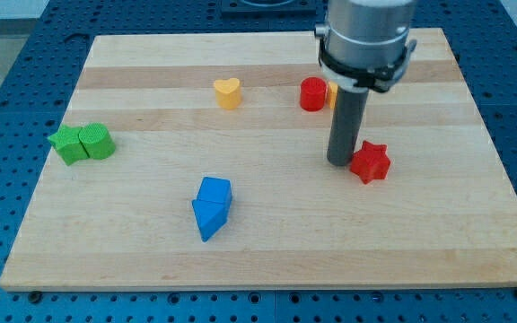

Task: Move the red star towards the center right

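Observation:
The red star (pixel 370 161) lies right of the board's middle. My tip (pixel 340 162) stands on the board right against the star's left side, touching it or nearly so. The dark rod rises from there to the grey arm at the view's top.
A red cylinder (pixel 312 93) stands above the tip, with a yellow block (pixel 331 95) partly hidden behind the rod. A yellow heart (pixel 228 92) lies at upper middle. Two green blocks (pixel 82 143) sit at the left. Two blue blocks (pixel 212 206) sit at lower middle. The wooden board (pixel 267 260) has edges all round.

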